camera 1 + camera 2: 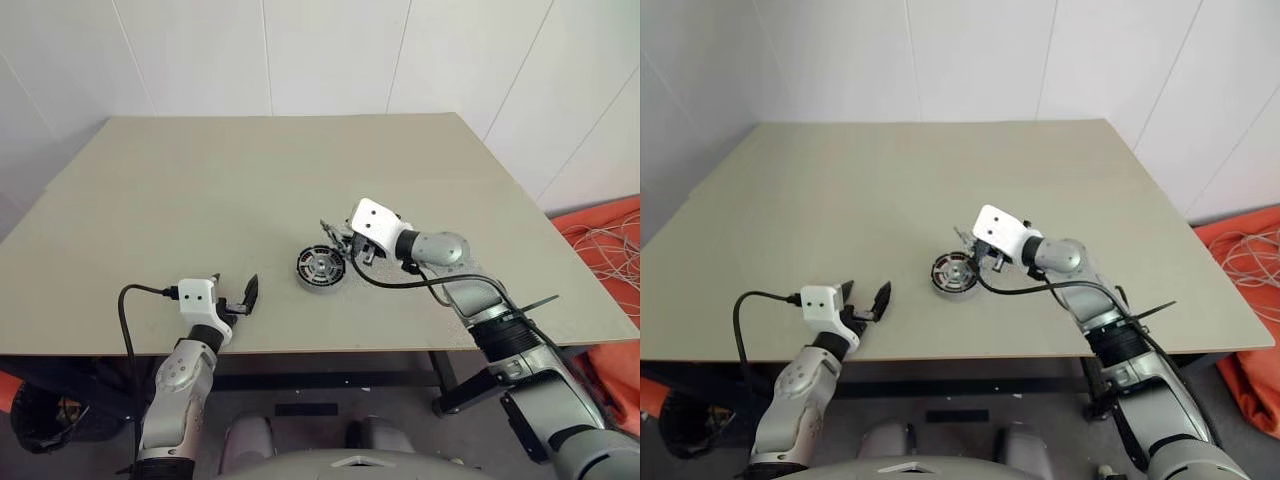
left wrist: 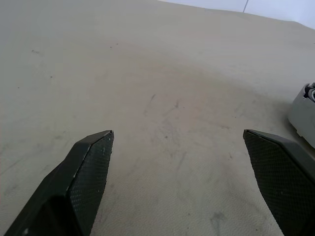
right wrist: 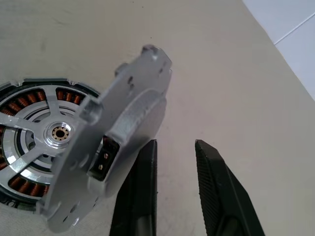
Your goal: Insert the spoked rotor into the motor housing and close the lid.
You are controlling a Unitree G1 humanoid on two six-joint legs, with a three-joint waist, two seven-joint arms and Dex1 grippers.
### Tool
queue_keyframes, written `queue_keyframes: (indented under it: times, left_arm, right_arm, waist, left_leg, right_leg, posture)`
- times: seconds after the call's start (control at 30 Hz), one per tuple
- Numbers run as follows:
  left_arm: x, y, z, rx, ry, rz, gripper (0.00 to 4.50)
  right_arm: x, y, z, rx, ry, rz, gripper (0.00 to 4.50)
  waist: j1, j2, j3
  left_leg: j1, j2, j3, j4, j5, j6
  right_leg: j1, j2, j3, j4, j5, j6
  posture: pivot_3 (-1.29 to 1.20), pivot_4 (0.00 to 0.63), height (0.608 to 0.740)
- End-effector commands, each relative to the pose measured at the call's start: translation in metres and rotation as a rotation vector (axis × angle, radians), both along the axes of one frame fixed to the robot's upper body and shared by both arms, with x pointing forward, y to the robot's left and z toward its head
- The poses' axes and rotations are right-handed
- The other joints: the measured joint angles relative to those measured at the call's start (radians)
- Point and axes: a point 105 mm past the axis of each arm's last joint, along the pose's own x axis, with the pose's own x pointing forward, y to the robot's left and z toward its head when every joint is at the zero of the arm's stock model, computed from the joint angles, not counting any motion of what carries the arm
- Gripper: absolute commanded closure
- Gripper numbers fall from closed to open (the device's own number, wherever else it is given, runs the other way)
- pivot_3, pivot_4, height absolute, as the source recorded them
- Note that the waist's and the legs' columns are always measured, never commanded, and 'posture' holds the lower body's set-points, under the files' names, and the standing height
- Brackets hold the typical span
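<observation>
Lid (image 3: 110, 147): rigid metal, probably weighty, propped on edge beside motor housing (image 1: 322, 268); take by its rim. Right gripper (image 3: 174, 157) fingers narrow, holding nothing; left gripper (image 2: 179, 142) wide, holding nothing.

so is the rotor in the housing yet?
In. The spoked rotor sits inside the motor housing, copper windings visible between its spokes; the lid stands tilted beside it, not on.

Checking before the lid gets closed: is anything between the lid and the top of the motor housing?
Nothing visible does. The lid stands tilted on edge beside the motor housing, next to the right claw. The spoked rotor already lies seated inside the housing, and nothing else rests on it.
</observation>
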Motion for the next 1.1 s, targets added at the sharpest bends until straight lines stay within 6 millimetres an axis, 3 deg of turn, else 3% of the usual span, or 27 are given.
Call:
queue_keyframes:
  times: [0.03, 0.4, 0.7, 1.1]
  left_arm:
    - [0.004, -0.001, 0.016, 0.001, -0.057, -0.008, 0.00]
    - [0.005, 0.001, 0.015, 0.004, -0.055, -0.007, 0.00]
    - [0.003, 0.003, 0.014, 0.005, -0.052, 0.000, 0.00]
    - [0.001, 0.004, 0.014, 0.009, -0.053, 0.003, 0.00]
  right_arm:
    - [-0.003, 0.009, 0.015, 0.055, -0.047, 0.010, 4.45]
    - [-0.012, 0.022, 0.009, 0.086, -0.014, 0.049, 4.48]
    - [-0.026, 0.032, -0.004, 0.095, 0.047, 0.115, 4.48]
    - [-0.030, 0.044, -0.022, 0.108, 0.113, 0.123, 4.48]
  waist:
    - [0.000, 0.000, 0.000]
    - [0.000, 0.000, 0.000]
    - [-0.001, 0.000, 0.000]
    - [-0.001, 0.000, 0.000]
  left_leg:
    - [0.000, 0.000, 0.000, 0.000, 0.000, 0.000]
    - [0.000, 0.000, 0.000, 0.000, 0.000, 0.000]
    - [0.000, 0.000, 0.000, -0.001, 0.000, 0.000]
    - [0.000, 0.000, 0.000, -0.001, 0.000, 0.000]
  right_leg:
    - [0.000, 0.000, 0.000, 0.000, 0.000, 0.000]
    - [0.000, 0.000, 0.000, 0.000, 0.000, 0.000]
    - [0.000, 0.000, 0.000, 0.000, 0.000, 0.000]
    - [0.000, 0.000, 0.000, 0.000, 0.000, 0.000]
  posture:
    - [0.00, 0.000, 0.740]
    - [0.00, 0.000, 0.740]
    - [0.00, 0.000, 0.740]
    - [0.00, 0.000, 0.740]
